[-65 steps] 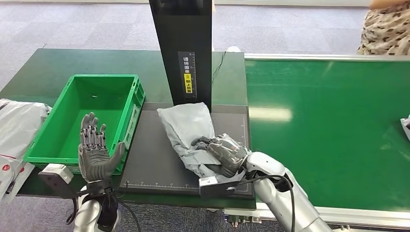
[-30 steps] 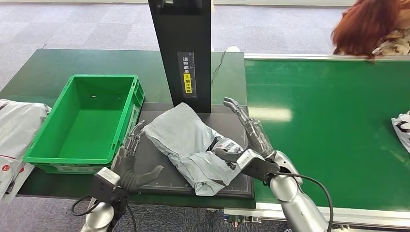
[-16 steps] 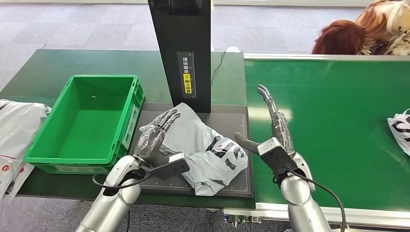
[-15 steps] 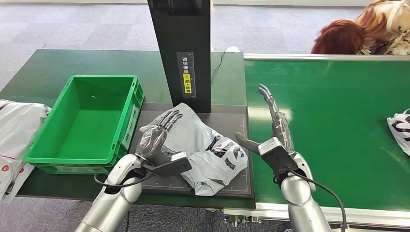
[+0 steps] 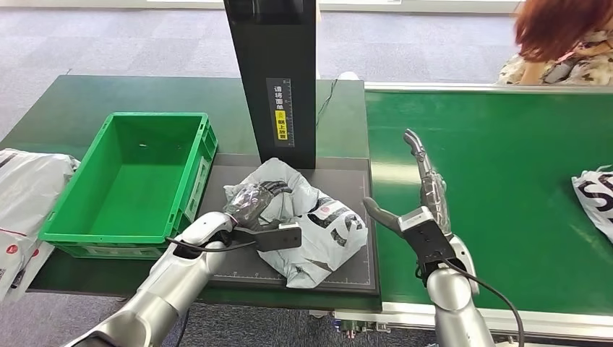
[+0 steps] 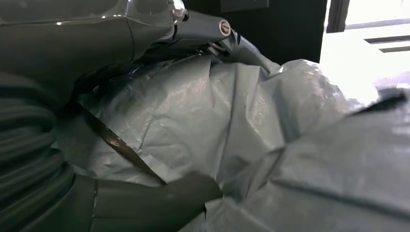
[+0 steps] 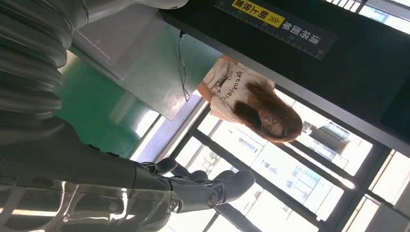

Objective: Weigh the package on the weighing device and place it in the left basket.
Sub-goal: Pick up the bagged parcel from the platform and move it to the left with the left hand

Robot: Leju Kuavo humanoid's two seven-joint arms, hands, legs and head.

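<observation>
- Green conveyor belt (image 5: 506, 210) along the right side, with a white printed bag (image 5: 596, 199) cut off by the frame edge; its black lettering too cropped to read.
- Dark green table (image 5: 94, 101) on the left, carrying the green basket (image 5: 79, 235), open-topped, just beside the scale's left edge.
- Black weighing device (image 5: 347, 181): flat platform with ruler marks along its front edge and a tall black column (image 5: 275, 72) at the back. Column label with white Chinese characters and a yellow patch, too small to read in the head view; seen reversed in the right wrist view (image 7: 278, 21).
- Grey package (image 5: 318, 231), crumpled, lying on the platform in front of the column, well apart from the basket. Printed label with red and black marks on its top, not legible.
- Left hand (image 5: 253, 202) resting on the package's left part, fingers curled into the plastic; in the left wrist view the thumb (image 6: 145, 208) and fingers (image 6: 203, 29) closing on a fold of the package (image 6: 251, 121) from both sides, so gripping it.
- Right hand (image 5: 423, 199) raised beside the platform's right edge, above the belt's near edge, fingers spread and extended, holding nothing, apart from the package.
- Person (image 5: 556, 43) at the far side of the belt, cut off by the frame; in the right wrist view a white shirt (image 7: 227, 84) with handwriting-style print, not surely readable.
- More grey-white bags (image 5: 22, 195) at the far left, partly out of frame.
</observation>
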